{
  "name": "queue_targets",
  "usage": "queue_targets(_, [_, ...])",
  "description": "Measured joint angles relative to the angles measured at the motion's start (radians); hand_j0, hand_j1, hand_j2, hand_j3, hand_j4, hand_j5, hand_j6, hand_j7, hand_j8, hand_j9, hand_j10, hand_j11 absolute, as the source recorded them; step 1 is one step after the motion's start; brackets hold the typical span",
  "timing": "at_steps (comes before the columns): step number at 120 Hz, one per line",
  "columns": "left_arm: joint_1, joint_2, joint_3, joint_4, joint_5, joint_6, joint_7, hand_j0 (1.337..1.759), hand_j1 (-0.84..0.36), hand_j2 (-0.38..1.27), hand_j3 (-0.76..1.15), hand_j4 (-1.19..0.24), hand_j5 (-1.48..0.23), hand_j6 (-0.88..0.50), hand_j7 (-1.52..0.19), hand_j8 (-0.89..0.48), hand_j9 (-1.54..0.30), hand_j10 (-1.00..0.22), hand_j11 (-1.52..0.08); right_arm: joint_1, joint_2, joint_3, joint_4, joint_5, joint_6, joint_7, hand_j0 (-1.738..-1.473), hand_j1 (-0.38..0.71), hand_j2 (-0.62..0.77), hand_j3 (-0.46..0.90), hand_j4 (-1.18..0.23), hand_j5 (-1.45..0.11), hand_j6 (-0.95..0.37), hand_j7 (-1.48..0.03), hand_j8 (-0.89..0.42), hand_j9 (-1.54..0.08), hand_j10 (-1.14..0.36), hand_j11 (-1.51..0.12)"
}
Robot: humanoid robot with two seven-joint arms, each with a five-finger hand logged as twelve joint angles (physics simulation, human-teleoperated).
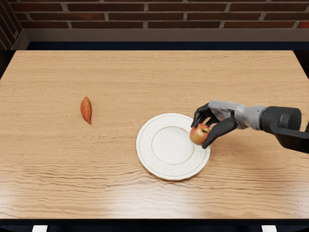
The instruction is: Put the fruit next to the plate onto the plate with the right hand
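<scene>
One fruit (199, 134), pinched in the curled right hand (215, 122), sits over the three o'clock rim of the plate (166, 147); released here, it could catch that rim and roll off onto the tabletop (231, 77).

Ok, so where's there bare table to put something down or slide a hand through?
Bare wood: the whole back strip behind the plate and orange object, the gap between those two, the front strip before the plate, and the left edge. Crowded only at the plate's right rim, where the right hand holds the apple.
</scene>
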Motion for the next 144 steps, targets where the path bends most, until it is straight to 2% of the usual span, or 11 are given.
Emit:
queue_targets(21, [0.0,0.0,0.0,0.0,0.0,0.0,0.0,1.658,0.35,0.0,0.0,0.0,0.0,0.0,0.0,0.0,0.0,0.0,0.0,0.029,0.071,-0.011,-0.013,-0.025,-0.001,-0.001,-1.658,0.38,0.54,0.0,-0.73,-1.15,-0.37,-1.03,-0.23,-1.12,-0.46,-1.1])
queue_targets(51, [0.0,0.0,0.0,0.0,0.0,0.0,0.0,1.658,0.35,0.0,0.0,0.0,0.0,0.0,0.0,0.0,0.0,0.0,0.0,0.044,0.183,-0.017,-0.037,-0.156,-0.003,-0.001,-1.658,0.39,0.56,0.0,-0.73,-1.15,-0.37,-1.03,-0.23,-1.12,-0.46,-1.1])
queue_targets(85, [0.0,0.0,0.0,0.0,0.0,0.0,0.0,1.658,0.35,0.0,0.0,0.0,0.0,0.0,0.0,0.0,0.0,0.0,0.0,0.043,0.209,-0.038,-0.046,-0.206,-0.004,0.0,-1.658,0.39,0.55,0.0,-0.73,-1.13,-0.37,-1.02,-0.23,-1.11,-0.46,-1.09])
queue_targets(95, [0.0,0.0,0.0,0.0,0.0,0.0,0.0,1.658,0.35,0.0,0.0,0.0,0.0,0.0,0.0,0.0,0.0,0.0,0.0,0.042,0.21,-0.044,-0.046,-0.207,-0.005,0.0,-1.658,0.37,0.51,0.0,-0.72,-1.1,-0.39,-1.0,-0.26,-1.08,-0.47,-1.05])
queue_targets(99, [0.0,0.0,0.0,0.0,0.0,0.0,0.0,1.658,0.35,0.0,0.0,0.0,0.0,0.0,0.0,0.0,0.0,0.0,0.0,0.041,0.21,-0.045,-0.046,-0.207,-0.005,0.0,-1.658,0.35,0.5,0.0,-0.7,-1.07,-0.39,-0.97,-0.27,-1.05,-0.48,-1.03])
queue_targets(118, [0.0,0.0,0.0,0.0,0.0,0.0,0.0,1.658,0.35,0.0,0.0,0.0,0.0,0.0,0.0,0.0,0.0,0.0,0.0,0.038,0.211,-0.047,-0.047,-0.199,-0.008,0.0,-1.658,0.24,0.21,0.0,-0.56,-0.81,-0.41,-0.76,-0.34,-0.8,-0.46,-0.79])
queue_targets(144, [0.0,0.0,0.0,0.0,0.0,0.0,0.0,1.658,0.35,0.0,0.0,0.0,0.0,0.0,0.0,0.0,0.0,0.0,0.0,0.038,0.198,-0.041,-0.054,-0.137,-0.005,0.0,-1.658,-0.02,0.05,0.0,-0.3,-0.41,-0.25,-0.4,-0.22,-0.41,-0.26,-0.41])
